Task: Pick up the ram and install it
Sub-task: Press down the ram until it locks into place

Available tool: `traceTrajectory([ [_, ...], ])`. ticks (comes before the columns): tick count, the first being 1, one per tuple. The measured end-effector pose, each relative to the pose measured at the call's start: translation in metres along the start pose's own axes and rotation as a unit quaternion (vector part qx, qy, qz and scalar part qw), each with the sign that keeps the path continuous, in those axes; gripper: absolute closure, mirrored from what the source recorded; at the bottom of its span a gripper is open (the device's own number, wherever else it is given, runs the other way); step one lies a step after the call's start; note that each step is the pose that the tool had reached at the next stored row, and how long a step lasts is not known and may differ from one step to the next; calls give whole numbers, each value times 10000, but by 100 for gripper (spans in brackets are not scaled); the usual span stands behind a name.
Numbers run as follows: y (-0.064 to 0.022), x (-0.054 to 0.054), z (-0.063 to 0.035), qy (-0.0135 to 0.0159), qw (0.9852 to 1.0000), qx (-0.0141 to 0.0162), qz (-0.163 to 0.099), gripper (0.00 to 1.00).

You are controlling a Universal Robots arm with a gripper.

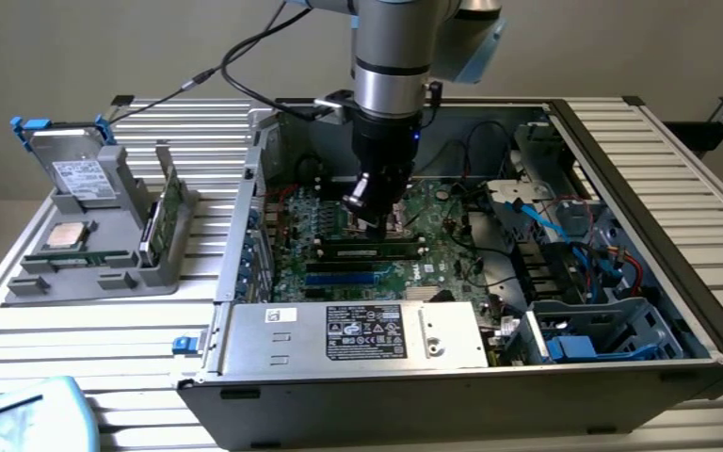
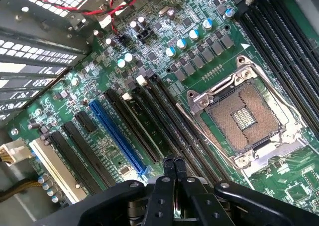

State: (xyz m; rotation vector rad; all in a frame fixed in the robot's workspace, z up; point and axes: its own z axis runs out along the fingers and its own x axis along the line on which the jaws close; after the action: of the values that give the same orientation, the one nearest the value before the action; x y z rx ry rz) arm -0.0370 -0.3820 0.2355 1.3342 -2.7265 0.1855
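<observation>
With its fingers pressed together and holding nothing, the claw (image 2: 173, 167) hovered just above the ram (image 1: 364, 250), which lay seated in a motherboard (image 2: 149, 76) slot, where a square, even push along the stick would probably serve best.
</observation>
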Motion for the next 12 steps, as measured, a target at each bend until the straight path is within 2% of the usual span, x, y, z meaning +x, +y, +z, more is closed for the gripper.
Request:
traceTrajectory([
  [6,0,0,2,-3,9993,-19,385,90],
  [12,0,-1,5,-3,9971,-42,766,90],
])
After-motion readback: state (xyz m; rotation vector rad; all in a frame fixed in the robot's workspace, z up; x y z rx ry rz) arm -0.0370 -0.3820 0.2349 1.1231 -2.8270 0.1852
